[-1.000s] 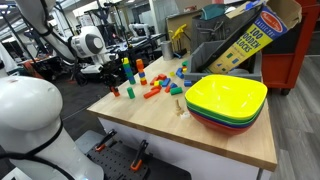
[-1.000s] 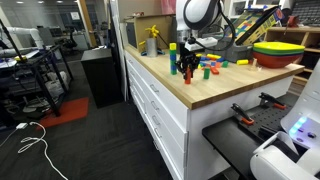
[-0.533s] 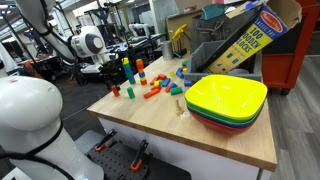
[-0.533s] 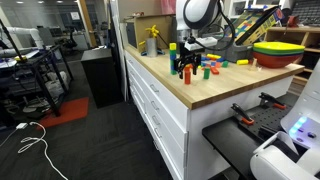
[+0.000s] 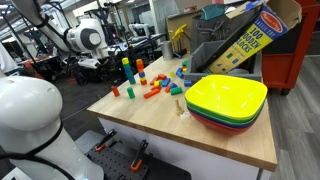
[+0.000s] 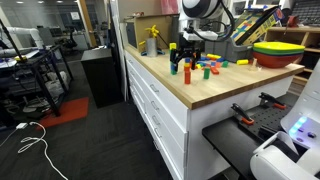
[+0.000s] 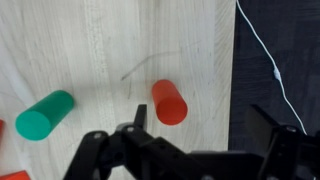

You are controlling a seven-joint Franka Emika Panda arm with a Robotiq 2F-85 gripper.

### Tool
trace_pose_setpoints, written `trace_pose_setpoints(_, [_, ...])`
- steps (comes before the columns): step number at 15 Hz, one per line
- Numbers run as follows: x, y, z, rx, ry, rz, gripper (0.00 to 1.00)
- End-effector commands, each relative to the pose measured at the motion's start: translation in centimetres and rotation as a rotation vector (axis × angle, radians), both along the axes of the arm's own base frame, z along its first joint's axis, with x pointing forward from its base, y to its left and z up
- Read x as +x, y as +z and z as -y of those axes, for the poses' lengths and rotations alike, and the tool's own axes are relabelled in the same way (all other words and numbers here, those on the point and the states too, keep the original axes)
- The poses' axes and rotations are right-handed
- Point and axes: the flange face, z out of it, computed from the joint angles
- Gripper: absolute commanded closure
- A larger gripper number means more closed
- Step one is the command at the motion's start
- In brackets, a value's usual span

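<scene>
My gripper [image 7: 200,115] hangs open over the near corner of the wooden table [image 7: 110,40], with nothing between its fingers [image 7: 136,118]. Just ahead of the left finger a red cylinder [image 7: 169,102] stands on the wood, free of the gripper. A green cylinder [image 7: 45,114] stands upright further left. In the second exterior view the gripper [image 5: 104,68] [image 6: 191,52] hovers above the red cylinder [image 5: 130,90] [image 6: 187,75], beside a tall stack of coloured blocks [image 5: 126,70]. The right finger reaches out past the table edge.
More loose coloured blocks [image 5: 155,88] lie mid-table, and a second short stack [image 5: 140,70] stands beside them. Stacked yellow, green and red bowls [image 5: 225,100] fill the far end. A block box [image 5: 250,35] leans behind. Dark floor with a white cable [image 7: 265,55] lies past the table edge.
The gripper has gone from shut to open, leaving the red cylinder standing on the table, and the arm has lifted up away from it.
</scene>
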Motion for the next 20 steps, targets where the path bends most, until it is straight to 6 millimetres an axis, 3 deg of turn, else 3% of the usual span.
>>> trace_pose_setpoints(1, [-0.8,2.8,2.1,0.038,-0.053,0.039,0.00])
trace_pose_setpoints(5, [-0.8,4.2,4.7,0.029,-0.111,0.081,0.00])
trace_pose_setpoints(10, [-0.7,4.2,8.0,-0.009,-0.162,0.104,0.00])
trace_pose_setpoints(16, [-0.1,1.9,11.0,-0.088,-0.197,0.094,0.00])
trace_pose_setpoints(20, [0.1,0.2,12.1,-0.118,-0.216,0.060,0.00])
